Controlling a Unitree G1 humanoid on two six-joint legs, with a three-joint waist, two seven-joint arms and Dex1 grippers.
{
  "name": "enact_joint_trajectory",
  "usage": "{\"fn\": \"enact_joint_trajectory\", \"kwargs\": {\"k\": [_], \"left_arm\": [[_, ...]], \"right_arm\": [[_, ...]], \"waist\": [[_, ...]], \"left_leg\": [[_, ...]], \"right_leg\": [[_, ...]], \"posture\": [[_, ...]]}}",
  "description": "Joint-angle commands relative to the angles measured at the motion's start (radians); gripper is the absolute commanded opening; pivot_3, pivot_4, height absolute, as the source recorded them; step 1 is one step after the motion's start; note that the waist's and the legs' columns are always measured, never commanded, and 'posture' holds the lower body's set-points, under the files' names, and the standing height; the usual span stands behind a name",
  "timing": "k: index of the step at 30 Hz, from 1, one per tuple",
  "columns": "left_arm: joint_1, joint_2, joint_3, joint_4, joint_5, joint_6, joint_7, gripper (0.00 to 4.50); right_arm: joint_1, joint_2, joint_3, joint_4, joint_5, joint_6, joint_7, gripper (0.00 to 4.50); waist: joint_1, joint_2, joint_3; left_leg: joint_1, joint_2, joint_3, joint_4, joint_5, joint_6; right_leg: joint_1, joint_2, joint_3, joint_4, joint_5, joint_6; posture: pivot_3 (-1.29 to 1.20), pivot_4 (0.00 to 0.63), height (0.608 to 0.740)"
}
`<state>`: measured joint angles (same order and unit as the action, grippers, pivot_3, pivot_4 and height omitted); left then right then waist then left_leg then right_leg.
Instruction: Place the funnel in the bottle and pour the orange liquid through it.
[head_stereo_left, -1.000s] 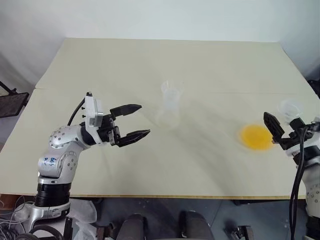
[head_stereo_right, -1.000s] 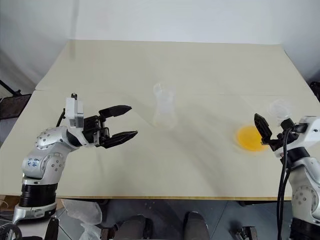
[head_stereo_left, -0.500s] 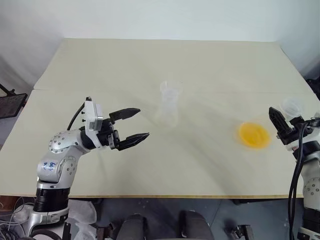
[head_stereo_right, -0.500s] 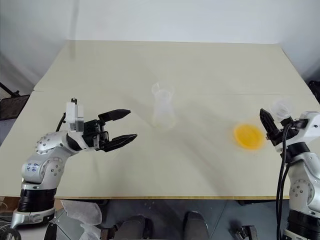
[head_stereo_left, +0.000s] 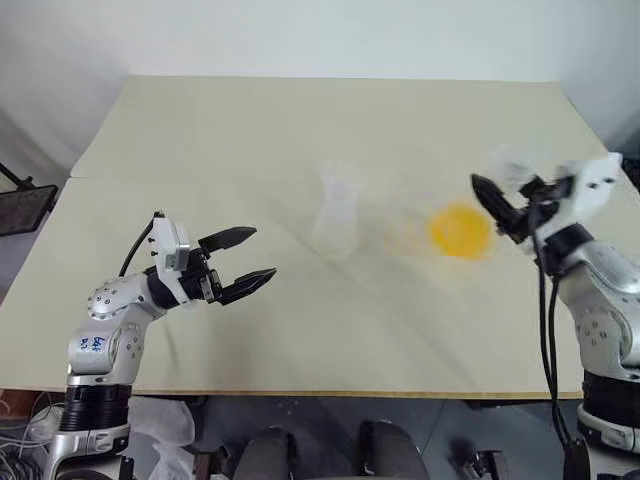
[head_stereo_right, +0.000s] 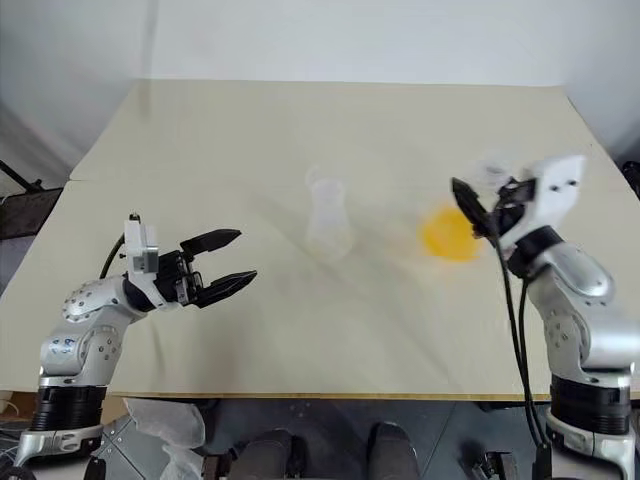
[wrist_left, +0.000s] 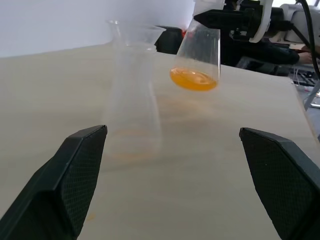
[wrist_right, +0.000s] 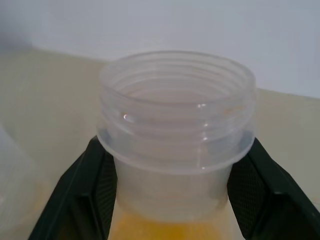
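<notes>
Progress first, from the left eye view: the funnel (head_stereo_left: 338, 178) looks to me already seated in the mouth of the bottle (head_stereo_left: 335, 222), which stands upright near the middle of the table (head_stereo_left: 300, 120). I count that step as done. The pour is what is left.

My right claw (head_stereo_left: 490, 196), at 3 o'clock from the bottle, is clenched on a clear container (head_stereo_left: 468, 212). The orange liquid (head_stereo_left: 458, 232) sits in its base, and it is near the bottle but not over it. My left claw (head_stereo_left: 262, 252) hangs at 8 o'clock from the bottle, released and grasping nothing, well apart from it.

Right eye view: same layout, nothing to add.

Left wrist view: the flared funnel top sits on the bottle's neck. Beyond it the container hangs clear of the table, gripped high on its neck. None of the orange liquid shows inside the bottle, so I judge nothing is poured yet.

Right wrist view: both black fingers (wrist_right: 82, 192) press against the threaded, uncapped neck, with orange showing below.

Count: 1 bottle, 1 funnel, 1 container of liquid, 2 claws.
</notes>
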<state>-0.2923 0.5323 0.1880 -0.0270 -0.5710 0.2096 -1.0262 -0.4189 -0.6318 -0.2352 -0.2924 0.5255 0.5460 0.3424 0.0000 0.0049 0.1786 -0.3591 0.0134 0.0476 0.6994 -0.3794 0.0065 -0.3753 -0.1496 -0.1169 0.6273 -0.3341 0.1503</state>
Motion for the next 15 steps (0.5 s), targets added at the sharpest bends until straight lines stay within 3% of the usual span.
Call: {"fn": "enact_joint_trajectory", "kwargs": {"k": [1,4,15], "left_arm": [[0.003,-0.009,0.006,-0.01,0.005,-0.032,0.006,4.5],[-0.005,-0.031,-0.002,-0.005,0.012,-0.05,0.021,4.5],[-0.038,-0.108,-0.026,0.015,0.042,-0.112,0.071,4.5]], "right_arm": [[-0.068,-0.035,0.044,-0.06,-0.09,0.043,-0.053,2.54],[-0.143,-0.034,0.1,-0.014,-0.151,0.031,-0.04,2.54],[-0.303,-0.076,0.354,0.226,-0.593,-0.324,0.005,2.54]], "waist": [[0.0,0.0,0.0],[-0.003,0.0,0.0],[-0.015,0.0,0.0]], "left_leg": [[-0.001,0.0,-0.001,0.0,0.0,0.0],[-0.002,-0.001,-0.001,0.0,0.0,0.0],[-0.002,0.0,0.002,0.0,0.0,0.0]], "right_leg": [[0.0,0.0,-0.001,0.0,0.0,0.0],[0.0,0.0,-0.001,0.0,0.0,0.0],[-0.001,0.0,-0.003,-0.001,0.0,0.0]], "posture": [[0.0,0.15,0.74],[0.0,0.15,0.74],[0.0,0.15,0.74]]}}
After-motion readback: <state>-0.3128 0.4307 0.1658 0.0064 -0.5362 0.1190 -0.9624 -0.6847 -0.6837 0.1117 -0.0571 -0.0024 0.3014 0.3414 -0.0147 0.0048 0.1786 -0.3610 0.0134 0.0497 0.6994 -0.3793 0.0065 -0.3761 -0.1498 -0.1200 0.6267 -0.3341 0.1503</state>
